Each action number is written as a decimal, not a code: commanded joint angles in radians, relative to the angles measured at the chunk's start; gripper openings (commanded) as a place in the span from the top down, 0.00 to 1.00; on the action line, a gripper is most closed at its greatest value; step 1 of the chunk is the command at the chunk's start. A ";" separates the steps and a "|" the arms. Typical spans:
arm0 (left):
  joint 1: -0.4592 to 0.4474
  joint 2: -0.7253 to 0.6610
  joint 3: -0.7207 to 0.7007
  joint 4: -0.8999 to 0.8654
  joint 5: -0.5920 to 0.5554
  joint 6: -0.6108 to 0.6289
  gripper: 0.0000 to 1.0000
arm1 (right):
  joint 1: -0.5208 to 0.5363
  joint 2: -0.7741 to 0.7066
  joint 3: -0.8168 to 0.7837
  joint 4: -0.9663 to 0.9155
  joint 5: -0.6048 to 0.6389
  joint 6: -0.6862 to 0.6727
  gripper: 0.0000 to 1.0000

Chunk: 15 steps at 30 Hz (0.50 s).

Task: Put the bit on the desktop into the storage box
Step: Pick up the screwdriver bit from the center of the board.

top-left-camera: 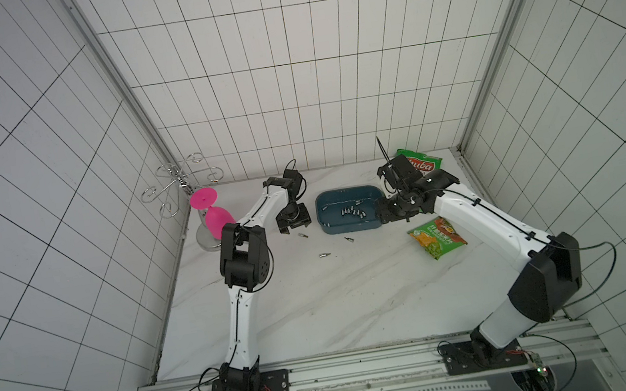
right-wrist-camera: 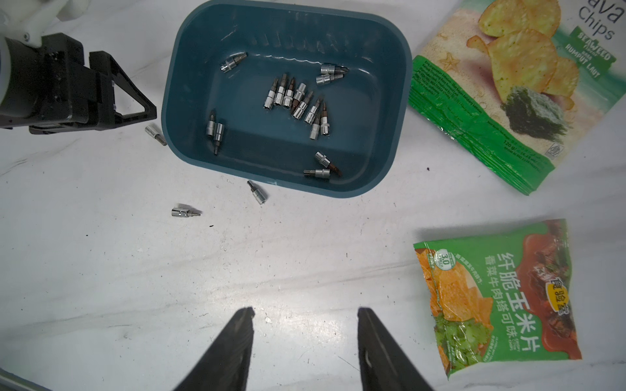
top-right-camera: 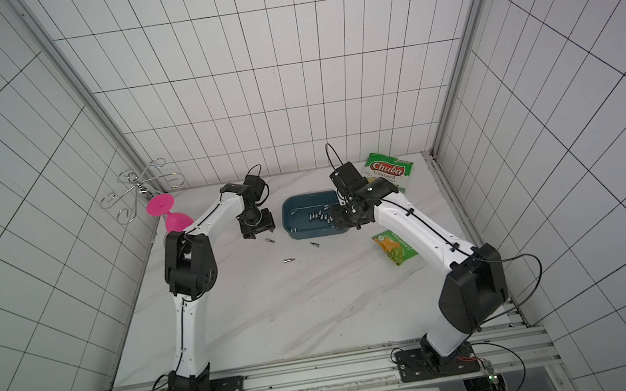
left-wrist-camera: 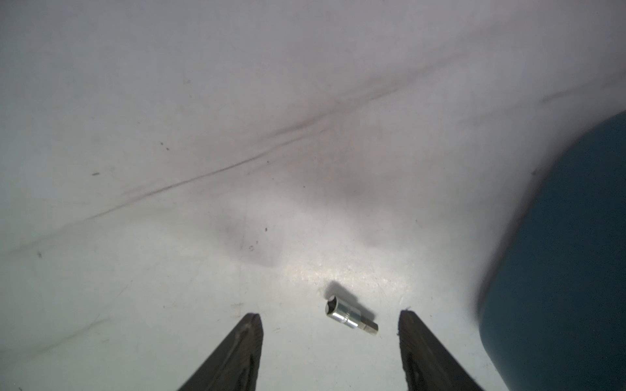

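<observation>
So the left gripper (left-wrist-camera: 329, 315) is going for a pick right now. Its jaws are standing apart and straddling one bit (left-wrist-camera: 352, 317), which is lying on its side on the desktop (top-left-camera: 320, 309), just off the end of the storage box (top-left-camera: 350, 229) that faces the left arm. Nothing is gripped yet, and there's a gap on both sides of the bit. I can't quite tell whether the fingertips are down at surface level; the wrist view is a bit murky there.

The right gripper (right-wrist-camera: 305, 309) is hanging open and empty over bare desktop, out past the box's long front wall.

My guess for the next move: squeeze across the bit's fat socket end, lift, then carry it over the rim and let go.

Two more bits are waiting outside the box, one (right-wrist-camera: 256, 193) right against the front wall and another (right-wrist-camera: 184, 212) further out. Plenty are already sitting inside.
</observation>
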 commanded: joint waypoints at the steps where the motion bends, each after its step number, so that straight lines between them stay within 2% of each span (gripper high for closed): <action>1: -0.005 0.033 0.018 -0.011 -0.008 0.002 0.36 | -0.010 -0.029 -0.010 0.000 -0.001 0.001 0.47; 15: -0.017 0.057 0.012 -0.020 0.013 0.016 0.55 | -0.010 -0.027 -0.009 0.002 -0.003 0.001 0.48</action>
